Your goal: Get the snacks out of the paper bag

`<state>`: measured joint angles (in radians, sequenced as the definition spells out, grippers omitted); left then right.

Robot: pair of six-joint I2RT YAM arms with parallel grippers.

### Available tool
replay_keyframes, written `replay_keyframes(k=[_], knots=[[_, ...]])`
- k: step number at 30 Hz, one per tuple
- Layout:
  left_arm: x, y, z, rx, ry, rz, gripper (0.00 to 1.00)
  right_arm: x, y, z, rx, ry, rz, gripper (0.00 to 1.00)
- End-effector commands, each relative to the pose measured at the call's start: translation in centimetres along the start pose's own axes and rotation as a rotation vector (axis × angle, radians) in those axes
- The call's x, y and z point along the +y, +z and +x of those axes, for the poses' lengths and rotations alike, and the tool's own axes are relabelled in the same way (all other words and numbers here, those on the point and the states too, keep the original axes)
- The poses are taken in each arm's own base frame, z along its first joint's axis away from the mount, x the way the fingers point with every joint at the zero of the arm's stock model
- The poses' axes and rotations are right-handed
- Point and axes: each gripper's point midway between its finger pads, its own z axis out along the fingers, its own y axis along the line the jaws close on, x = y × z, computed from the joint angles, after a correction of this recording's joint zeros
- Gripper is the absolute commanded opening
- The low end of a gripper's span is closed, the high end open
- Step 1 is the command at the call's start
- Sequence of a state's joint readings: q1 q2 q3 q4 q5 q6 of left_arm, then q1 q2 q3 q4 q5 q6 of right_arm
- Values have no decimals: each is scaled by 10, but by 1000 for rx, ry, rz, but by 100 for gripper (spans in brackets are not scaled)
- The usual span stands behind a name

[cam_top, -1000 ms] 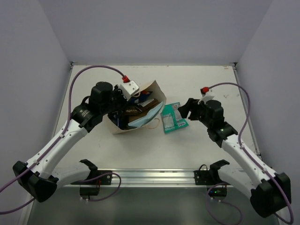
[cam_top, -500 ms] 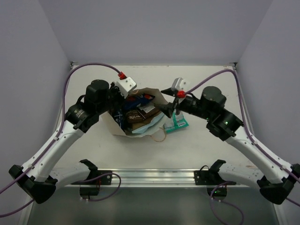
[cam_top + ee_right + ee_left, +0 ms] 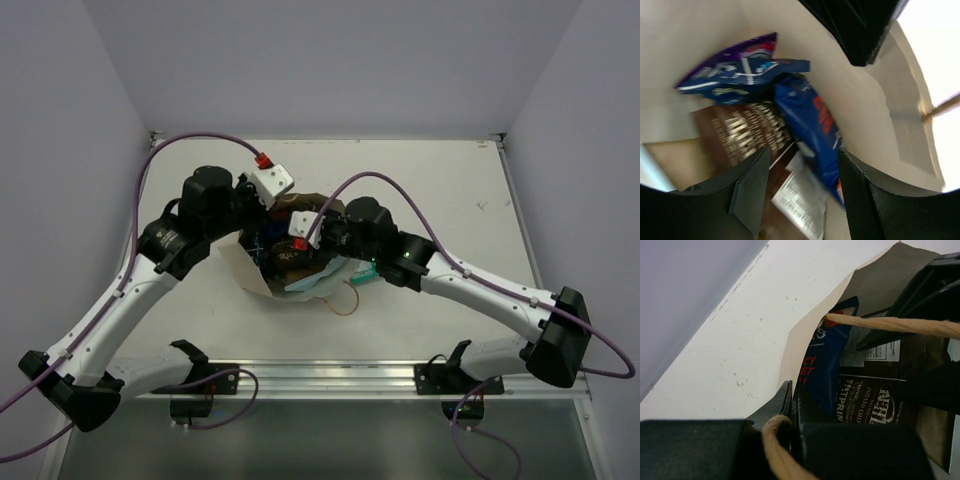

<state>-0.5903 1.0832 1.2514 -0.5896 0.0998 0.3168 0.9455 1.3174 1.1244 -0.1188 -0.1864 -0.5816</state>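
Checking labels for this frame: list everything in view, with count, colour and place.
paper bag: one, tan, mid-table, open
dark blue packet: one, inside the bag
purple-and-white packet: one, inside the bag
brown packet: at least one, inside the bag
light blue packet: one, at the bag's mouth
teal packet: one, on the table beside the bag, mostly under the right arm
table: one, white
left hand: shut on the bag's rim
right hand: open, inside the bag over the packets
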Motion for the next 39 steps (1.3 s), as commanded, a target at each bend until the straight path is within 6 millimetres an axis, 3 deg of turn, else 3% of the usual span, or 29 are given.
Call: replay_keyframes(k=[1, 6, 16, 19, 20, 22, 23, 25, 27, 32, 33, 39], knots=[[1, -9, -44, -133, 52, 28, 0, -31, 11, -4, -14, -131, 150, 59], [-1, -6, -51, -148, 60, 53, 0, -28, 31, 17, 49, -164, 135, 59], [-6, 1, -48, -124, 77, 68, 0, 3, 66, 64, 181, -136, -15, 73], [-7, 3, -45, -117, 78, 73, 0, 2, 69, 68, 185, -138, 1, 71], [-8, 3, -44, -116, 77, 76, 0, 1, 69, 69, 190, -140, 4, 63], [-7, 4, -41, -105, 73, 65, 0, 0, 68, 64, 183, -136, 5, 47], [-7, 5, -39, -99, 72, 62, 0, -2, 64, 60, 174, -133, 8, 29], [-4, 6, -34, -88, 62, 44, 0, -2, 58, 54, 173, -124, -4, 10], [-3, 8, -31, -79, 49, 30, 0, 0, 49, 43, 175, -134, -6, 2], [0, 11, -28, -74, 14, 3, 0, 7, 17, 2, 98, -156, -2, 0], [1, 11, -29, -78, 6, -5, 0, 5, 4, -11, 58, -148, 9, 0], [9, 10, -34, -89, -13, -45, 0, 8, -49, -48, -30, -116, 24, 0]])
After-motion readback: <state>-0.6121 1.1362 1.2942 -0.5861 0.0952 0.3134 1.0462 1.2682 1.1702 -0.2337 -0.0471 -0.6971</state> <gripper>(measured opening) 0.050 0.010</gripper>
